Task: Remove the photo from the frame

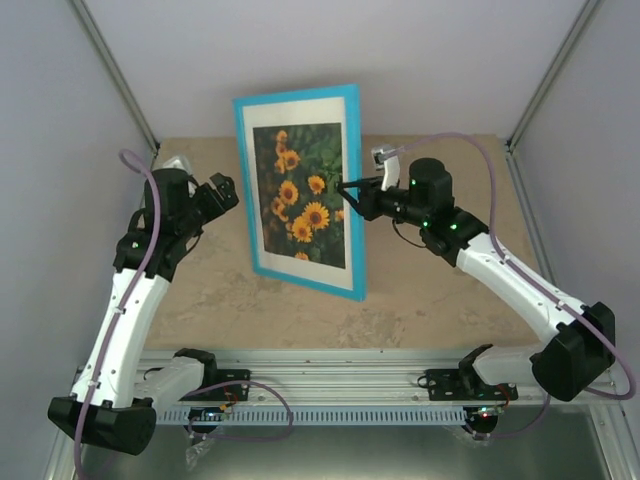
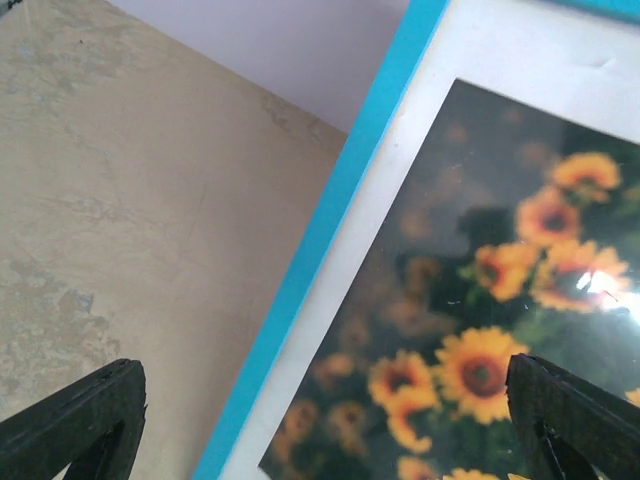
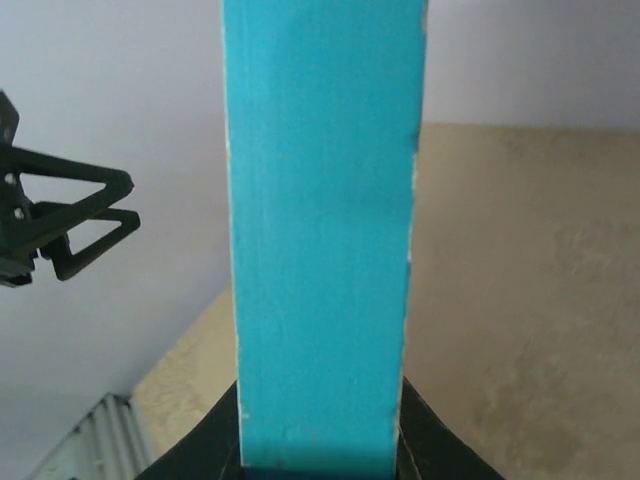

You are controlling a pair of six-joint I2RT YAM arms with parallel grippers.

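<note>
Right gripper (image 1: 347, 187) is clenching the upright frame (image 1: 246, 180) edgewise; left gripper (image 1: 222, 191) is hanging open. That lone pinch is probably risking a topple.

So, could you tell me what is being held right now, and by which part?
The right gripper clamps the frame by its right side edge, keeping it upright; the left gripper is open, holding nothing.

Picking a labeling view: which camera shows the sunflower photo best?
Top external: whole photo visible, set in the frame. Left wrist shows only a blurred, glare-hit part; right wrist sees just the frame's turquoise edge, no photo.
</note>
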